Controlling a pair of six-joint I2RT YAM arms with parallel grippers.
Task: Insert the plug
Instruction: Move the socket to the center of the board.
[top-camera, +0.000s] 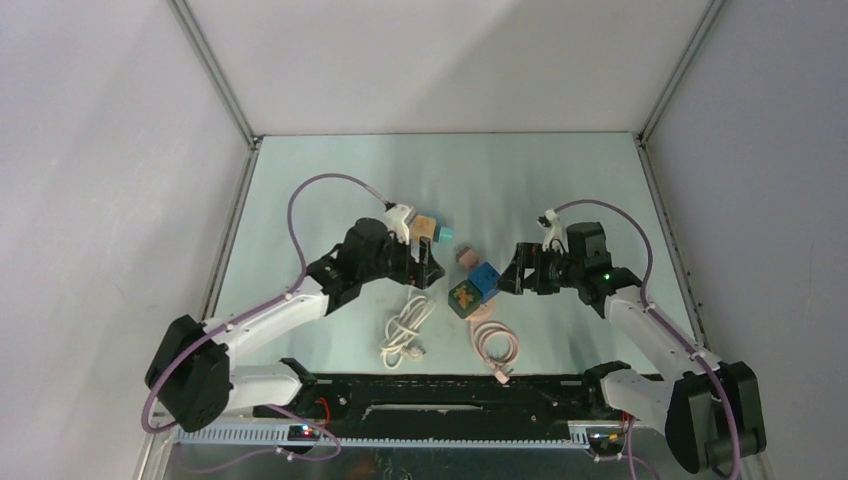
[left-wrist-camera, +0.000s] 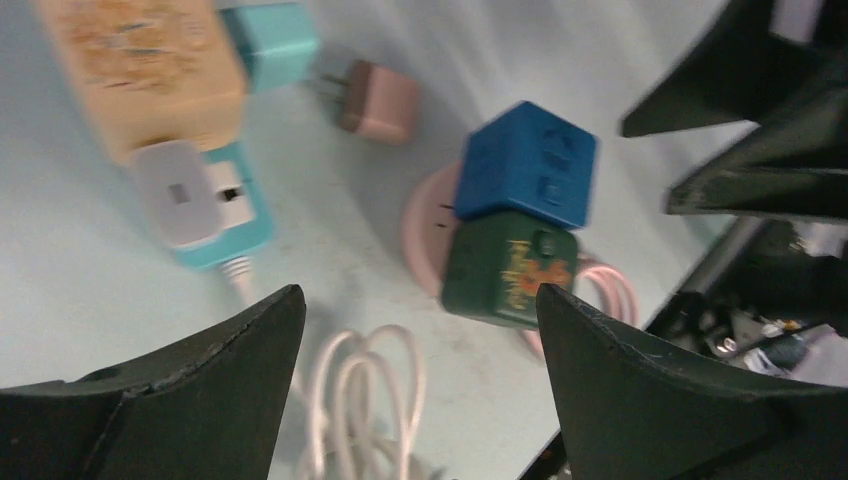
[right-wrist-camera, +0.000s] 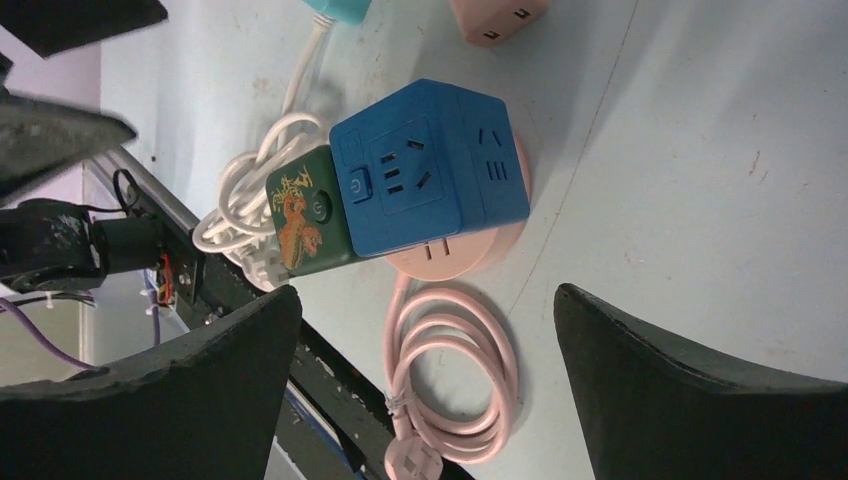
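Note:
A small pink plug (top-camera: 466, 258) with two prongs lies loose on the table, also in the left wrist view (left-wrist-camera: 375, 100). Next to it a blue cube socket (top-camera: 486, 277) is joined to a green cube (top-camera: 464, 297) on a pink round base (right-wrist-camera: 455, 255). The blue cube's outlets show in the right wrist view (right-wrist-camera: 430, 170). My left gripper (top-camera: 425, 262) is open and empty, left of the cubes; its jaws (left-wrist-camera: 418, 292) hang above bare table. My right gripper (top-camera: 515, 275) is open and empty just right of the blue cube, over bare table.
A tan and teal socket block (top-camera: 432, 228) with a white plug (left-wrist-camera: 180, 190) in it lies behind the left gripper. A white cable bundle (top-camera: 405, 330) and the pink cable coil (top-camera: 495, 345) lie near the front edge. The black base rail (top-camera: 450, 385) runs along the front.

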